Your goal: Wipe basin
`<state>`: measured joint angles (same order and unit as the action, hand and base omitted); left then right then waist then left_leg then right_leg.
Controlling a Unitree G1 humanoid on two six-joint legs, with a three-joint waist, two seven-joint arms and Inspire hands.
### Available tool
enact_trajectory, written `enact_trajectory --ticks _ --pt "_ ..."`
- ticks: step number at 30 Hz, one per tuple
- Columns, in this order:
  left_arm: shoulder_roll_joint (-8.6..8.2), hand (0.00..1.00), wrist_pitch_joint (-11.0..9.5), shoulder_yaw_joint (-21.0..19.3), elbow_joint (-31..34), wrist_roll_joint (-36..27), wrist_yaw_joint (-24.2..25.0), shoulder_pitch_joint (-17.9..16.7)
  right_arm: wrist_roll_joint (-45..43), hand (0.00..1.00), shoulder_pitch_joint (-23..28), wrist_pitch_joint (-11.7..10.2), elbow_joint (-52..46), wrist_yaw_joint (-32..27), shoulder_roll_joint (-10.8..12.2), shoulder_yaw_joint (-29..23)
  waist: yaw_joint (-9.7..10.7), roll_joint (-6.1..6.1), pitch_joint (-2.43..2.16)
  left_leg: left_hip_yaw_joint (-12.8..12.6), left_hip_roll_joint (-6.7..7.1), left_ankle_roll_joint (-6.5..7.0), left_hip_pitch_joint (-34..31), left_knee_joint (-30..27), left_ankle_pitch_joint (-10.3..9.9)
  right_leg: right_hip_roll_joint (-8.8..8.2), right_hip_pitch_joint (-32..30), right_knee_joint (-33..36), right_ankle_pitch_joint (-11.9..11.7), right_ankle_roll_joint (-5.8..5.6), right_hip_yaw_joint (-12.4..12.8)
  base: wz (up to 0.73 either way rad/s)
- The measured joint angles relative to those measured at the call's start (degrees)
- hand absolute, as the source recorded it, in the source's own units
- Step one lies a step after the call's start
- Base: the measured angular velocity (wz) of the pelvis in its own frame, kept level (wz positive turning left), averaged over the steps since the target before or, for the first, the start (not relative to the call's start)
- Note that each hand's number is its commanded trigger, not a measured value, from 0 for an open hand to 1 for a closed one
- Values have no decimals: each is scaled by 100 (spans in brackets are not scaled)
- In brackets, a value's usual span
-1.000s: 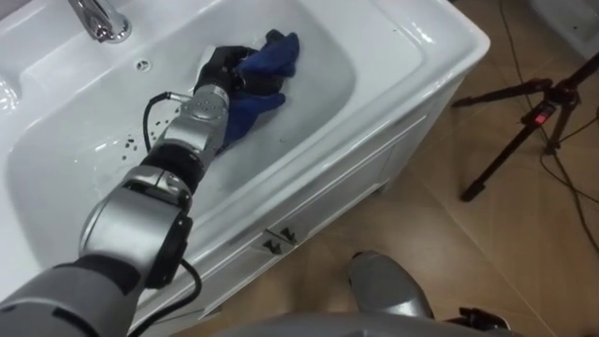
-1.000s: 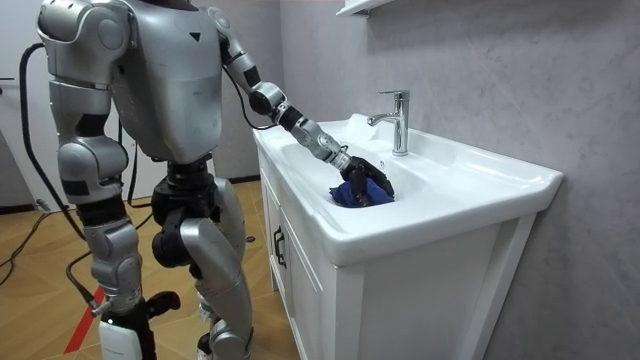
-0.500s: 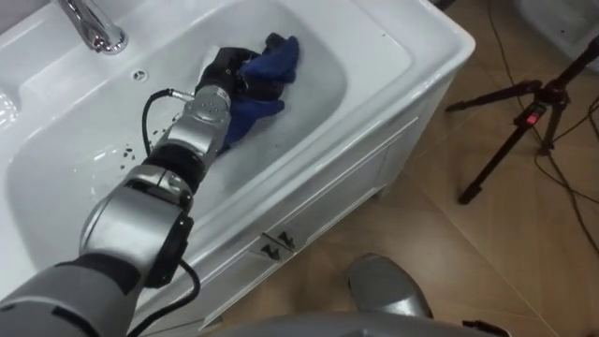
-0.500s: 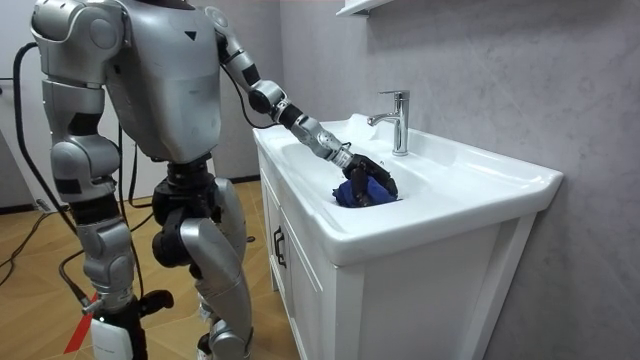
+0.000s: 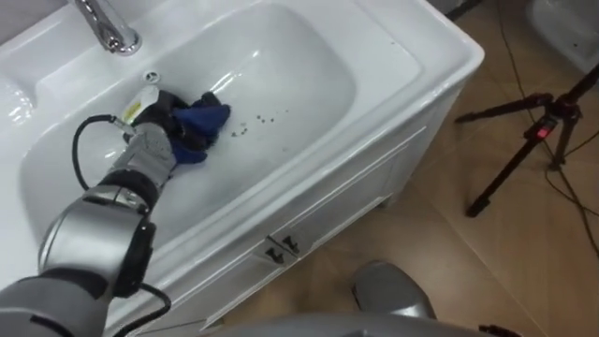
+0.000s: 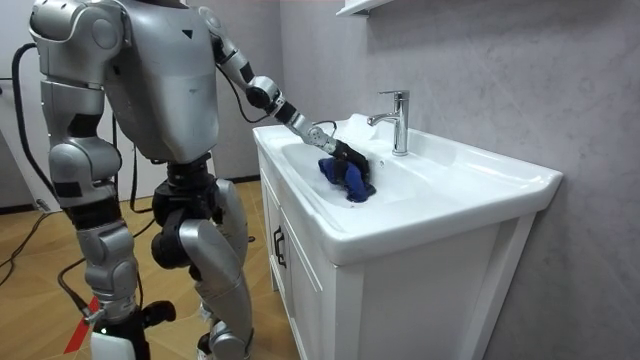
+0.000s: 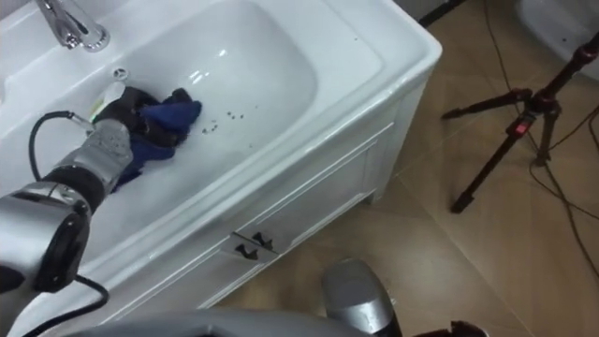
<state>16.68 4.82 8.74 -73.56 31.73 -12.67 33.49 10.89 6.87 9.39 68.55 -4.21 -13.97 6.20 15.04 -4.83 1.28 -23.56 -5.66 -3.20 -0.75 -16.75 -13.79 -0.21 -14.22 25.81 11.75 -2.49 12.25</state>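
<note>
Left eye view: left hand (image 5: 161,126) clenches crumpled blue cloth (image 5: 203,120) inside white basin (image 5: 309,75).

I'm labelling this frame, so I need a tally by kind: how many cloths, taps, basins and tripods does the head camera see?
Blue cloth: 1, held in the left hand with curled fingers
Tap: 1
Basin: 1
Tripod: 1
Total: 4

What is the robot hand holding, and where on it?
Left robot hand grips the cloth by its bunched left part, inside the basin.
</note>
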Motion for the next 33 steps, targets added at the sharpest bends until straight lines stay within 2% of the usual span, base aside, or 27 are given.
enact_trajectory --ticks 2,8,14,18,22,27,29,33 --pt "67 100 73 52 0 459 -187 -109 3 0 -26 -2 -12 0 4 1 -30 28 -56 60 -38 10 -67 -87 -9 -27 39 -42 -8 10 -116 23" --pt "70 100 119 53 -8 1181 -647 -333 12 0 -194 9 53 -16 6 -48 -50 29 -56 248 -69 15 -156 -150 -9 -48 111 -133 -54 20 -287 14" --pt "69 100 117 36 88 1645 -1256 -688 56 0 -299 67 44 -178 9 -75 -156 24 -73 344 -69 11 -178 -131 -7 -35 110 -118 -51 32 -323 5" --pt "68 100 116 34 67 1806 -1345 -783 109 0 -379 56 40 -216 40 -75 -231 56 -77 342 -66 10 -157 -116 -5 -36 125 -126 -55 38 -326 0" --pt "45 100 115 32 102 1926 -1509 -874 258 0 -382 65 32 -235 41 -86 -360 78 -129 353 -66 7 -142 -107 -1 -36 146 -154 -59 45 -338 0" --pt "0 100 115 41 246 1924 -1702 -1177 247 0 -310 138 30 -260 38 -81 -368 111 -148 478 -65 -1 113 16 3 -51 466 -339 -68 58 -452 4" --pt "-58 100 115 40 474 1980 -1816 -1371 216 0 -307 245 30 -249 39 -84 -406 113 -166 550 -63 -5 167 57 6 -53 579 -433 -66 58 -506 16" --pt "-194 100 116 39 572 2034 -1838 -1476 222 0 -304 273 33 -191 39 -205 -427 72 -198 699 -63 -11 266 115 10 -67 785 -555 -70 58 -620 19"
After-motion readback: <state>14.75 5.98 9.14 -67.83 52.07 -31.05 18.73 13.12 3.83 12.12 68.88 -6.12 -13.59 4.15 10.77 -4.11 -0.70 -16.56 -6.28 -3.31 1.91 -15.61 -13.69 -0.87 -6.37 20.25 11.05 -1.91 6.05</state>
